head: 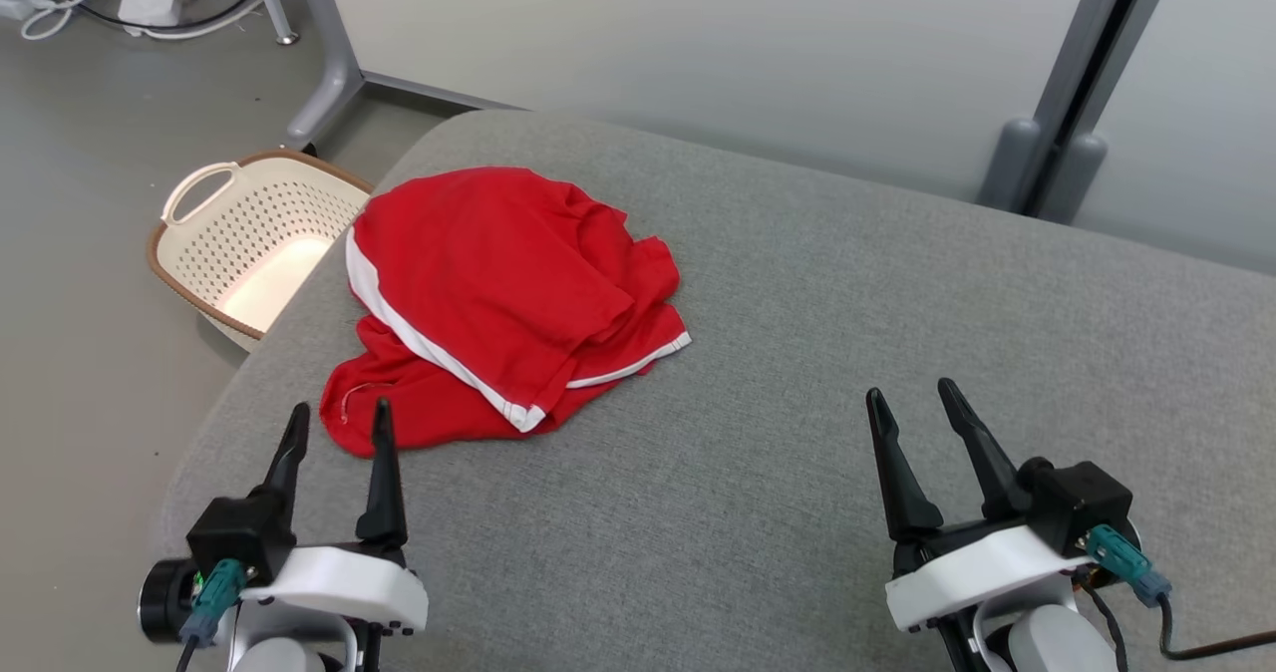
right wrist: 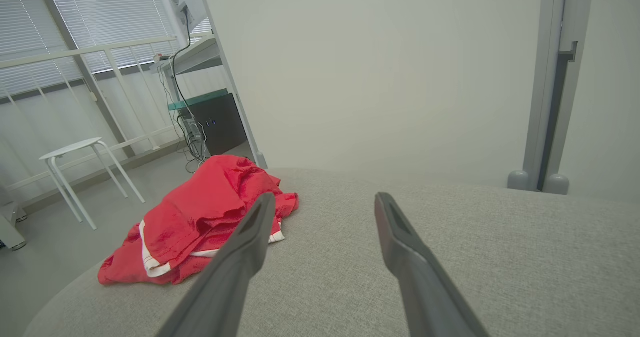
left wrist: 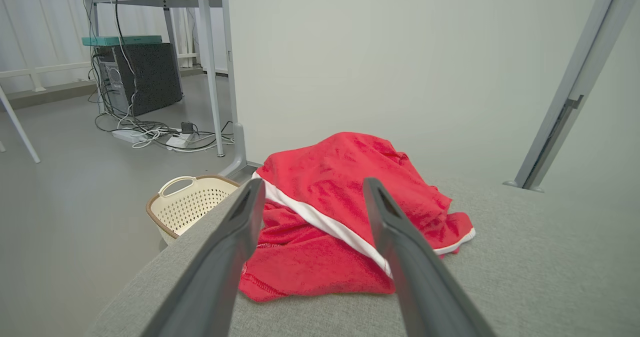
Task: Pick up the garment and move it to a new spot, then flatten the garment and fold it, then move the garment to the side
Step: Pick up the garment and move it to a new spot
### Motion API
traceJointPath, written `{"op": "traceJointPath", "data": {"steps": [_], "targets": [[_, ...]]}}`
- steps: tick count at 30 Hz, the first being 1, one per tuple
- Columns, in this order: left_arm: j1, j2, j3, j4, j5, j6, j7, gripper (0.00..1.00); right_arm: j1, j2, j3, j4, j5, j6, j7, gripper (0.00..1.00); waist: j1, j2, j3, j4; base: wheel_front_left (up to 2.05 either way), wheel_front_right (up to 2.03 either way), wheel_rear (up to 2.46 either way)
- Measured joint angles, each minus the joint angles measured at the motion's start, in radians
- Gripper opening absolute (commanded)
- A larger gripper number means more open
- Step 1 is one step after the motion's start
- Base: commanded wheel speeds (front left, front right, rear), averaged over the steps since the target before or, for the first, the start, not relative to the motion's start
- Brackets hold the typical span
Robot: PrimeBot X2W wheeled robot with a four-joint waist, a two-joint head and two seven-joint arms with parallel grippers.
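At the near edge of the grey cushion [head: 797, 353], both jaws stand wide apart and empty: the left gripper [head: 339, 408] just short of the red garment [head: 498, 283], the right gripper [head: 909, 390] well apart from it. The garment lies crumpled at the cushion's left, near a basket [head: 199, 188]. Soft, light and limp, it should sag when lifted; its white-trimmed edge looks the surest pinch.

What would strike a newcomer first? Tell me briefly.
A crumpled red garment with white trim lies on the left part of the grey padded surface. A cream perforated basket stands on the floor beside that edge. The left gripper and right gripper are open and empty.
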Motion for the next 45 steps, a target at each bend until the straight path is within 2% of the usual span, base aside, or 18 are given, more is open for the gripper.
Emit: {"op": "traceJointPath", "data": {"steps": [3, 8, 15, 19, 23, 24, 28, 31, 36, 43, 44, 45], "targets": [[-0.041, 0.011, -0.001, 0.023, 0.037, -0.035, 0.000, 1.00, -0.017, 0.000, -0.005, 0.004, -0.028, 0.000, 0.000, 1.00, 0.0000, 0.0000, 0.026, -0.012, 0.00, 0.00, 0.00], [-0.174, 0.061, 0.011, 0.109, 0.053, -0.095, 0.000, 1.00, -0.047, -0.001, -0.060, 0.007, -0.080, 0.000, 0.000, 1.00, 0.0000, 0.0000, 0.088, -0.029, 0.00, 0.00, 0.00], [-0.418, 0.150, 0.011, 0.254, -0.016, -0.151, 0.016, 1.00, -0.094, -0.019, -0.101, 0.000, -0.125, 0.000, 0.000, 1.00, 0.0000, 0.0000, 0.192, -0.061, 0.00, 0.00, 0.00], [-0.540, 0.199, -0.029, 0.308, -0.082, -0.158, 0.100, 1.00, -0.119, -0.025, -0.105, -0.008, -0.142, 0.000, 0.000, 1.00, 0.0000, 0.0000, 0.252, -0.088, 0.00, 0.00, 0.00], [-0.619, 0.257, -0.143, 0.340, -0.180, -0.161, 0.208, 1.00, -0.142, -0.023, -0.101, -0.012, -0.150, 0.000, 0.000, 1.00, 0.0000, 0.0000, 0.301, -0.124, 0.00, 0.00, 0.00], [-0.619, 0.257, -0.143, 0.340, -0.180, -0.161, 0.208, 1.00, -0.142, -0.023, -0.101, -0.012, -0.150, 0.000, 0.000, 1.00, 0.0000, 0.0000, 0.301, -0.124, 0.00, 0.00, 0.00], [-0.688, 0.342, -0.226, 0.376, -0.233, -0.161, 0.264, 1.00, -0.157, -0.020, -0.093, -0.016, -0.151, 0.000, 0.000, 1.00, 0.0001, -0.0001, 0.340, -0.167, 0.00, 0.00, 0.00], [-0.739, 0.382, -0.251, 0.438, -0.232, -0.161, 0.295, 1.00, -0.168, -0.017, -0.081, -0.023, -0.147, 0.000, 0.000, 1.00, 0.0000, -0.0001, 0.368, -0.195, 0.00, 0.00, 0.00], [-0.791, 0.403, -0.277, 0.549, -0.229, -0.161, 0.334, 1.00, -0.181, -0.010, -0.065, -0.028, -0.142, 0.002, -0.001, 1.00, 0.0000, 0.0000, 0.400, -0.237, 0.00, 0.00, 0.00], [-0.816, 0.392, -0.335, 0.611, -0.292, -0.161, 0.335, 1.00, -0.191, -0.008, -0.063, -0.027, -0.144, 0.003, -0.002, 1.00, 0.0000, 0.0000, 0.415, -0.262, 0.00, 0.00, 0.00], [-0.816, 0.391, -0.350, 0.612, -0.309, -0.161, 0.347, 0.48, -0.191, -0.008, -0.063, -0.026, -0.144, 0.003, -0.002, 1.00, 0.0000, 0.0000, 0.415, -0.262, 0.00, 0.00, 0.00], [-0.815, 0.388, -0.367, 0.607, -0.330, -0.161, 0.352, 0.00, -0.192, -0.008, -0.062, -0.026, -0.144, 0.003, -0.002, 1.00, 0.0001, -0.0001, 0.414, -0.262, 0.00, 0.00, 0.00]]}}
